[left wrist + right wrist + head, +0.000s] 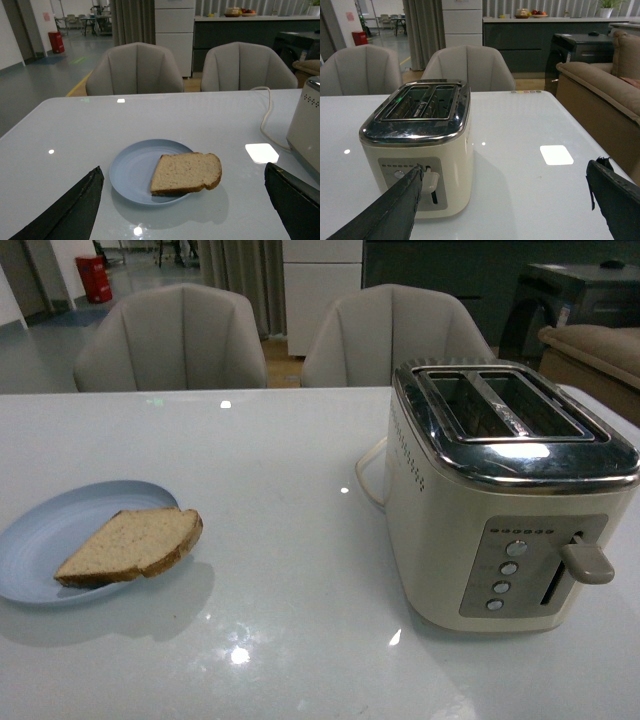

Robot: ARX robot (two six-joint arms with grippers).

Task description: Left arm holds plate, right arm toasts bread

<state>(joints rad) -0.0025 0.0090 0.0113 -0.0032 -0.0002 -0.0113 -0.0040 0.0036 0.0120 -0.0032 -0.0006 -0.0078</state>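
Observation:
The pale blue plate lies on the white table at the front left. The half-slice of bread lies on its right side, its rounded end hanging over the rim. Both show in the left wrist view, plate and bread. My left gripper is open and empty, its fingers wide apart, short of the plate. The cream toaster with two empty slots stands at the right. My right gripper is open and empty, short of the toaster. Neither arm shows in the front view.
The toaster's lever sits on its near end panel, and its cord loops behind it on the table. Two grey chairs stand at the far edge. A sofa is off the table's right side.

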